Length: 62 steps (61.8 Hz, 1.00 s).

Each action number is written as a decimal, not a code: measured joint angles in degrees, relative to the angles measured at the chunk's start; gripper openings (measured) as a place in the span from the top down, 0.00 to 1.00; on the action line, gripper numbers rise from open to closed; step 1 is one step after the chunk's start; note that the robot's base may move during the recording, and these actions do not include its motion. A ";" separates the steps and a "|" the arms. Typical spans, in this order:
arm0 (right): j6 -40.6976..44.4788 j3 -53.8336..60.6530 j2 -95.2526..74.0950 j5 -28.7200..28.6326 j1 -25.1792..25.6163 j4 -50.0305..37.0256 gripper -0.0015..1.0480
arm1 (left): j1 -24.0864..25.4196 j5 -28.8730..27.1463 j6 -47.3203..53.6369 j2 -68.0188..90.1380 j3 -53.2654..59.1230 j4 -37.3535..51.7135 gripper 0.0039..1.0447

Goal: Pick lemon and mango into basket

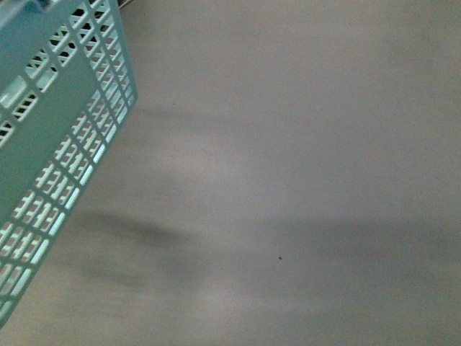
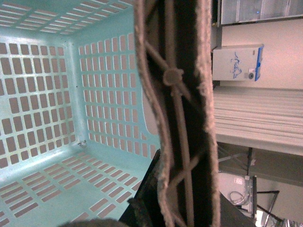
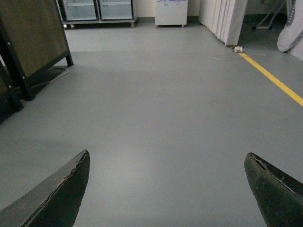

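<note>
The basket [image 1: 50,137] is held up at the left edge of the overhead view, over a blurred grey floor [image 1: 288,180]. What is showing of its slotted inside is bare, with the left pincer's brown finger [image 2: 177,113] crossing in front. No lemon or mango is showing, so both picks appear to be still waiting. The right pincer [image 3: 166,158] is hanging spread and empty over a grey floor [image 3: 156,85] marked with a yellow line [image 3: 274,80]. The left pincer [image 2: 147,189] appears closed on the basket.

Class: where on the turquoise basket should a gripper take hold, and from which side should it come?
Probably the top rim: a narrow edge that jaws can close across. Come from the open-mouth side of the basket, where the rim lies; the slotted walls look too broad to pinch.
</note>
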State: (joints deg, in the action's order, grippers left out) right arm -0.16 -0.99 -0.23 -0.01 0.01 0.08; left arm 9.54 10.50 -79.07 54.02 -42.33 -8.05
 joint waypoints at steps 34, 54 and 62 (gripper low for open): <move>0.00 0.00 0.00 0.00 0.00 0.00 0.08 | 0.28 0.85 -0.13 -4.42 -2.54 -3.67 0.95; 0.00 0.00 0.00 0.00 0.00 0.00 0.08 | 0.31 0.92 -0.13 -4.37 -2.54 -3.87 0.95; 0.00 0.00 0.00 0.04 0.00 0.00 0.08 | 0.31 0.87 -0.13 -4.37 -2.56 -3.87 0.95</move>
State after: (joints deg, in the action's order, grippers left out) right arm -0.16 -0.99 -0.23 0.03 0.01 0.08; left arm 9.85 11.38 -79.20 49.65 -44.88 -11.92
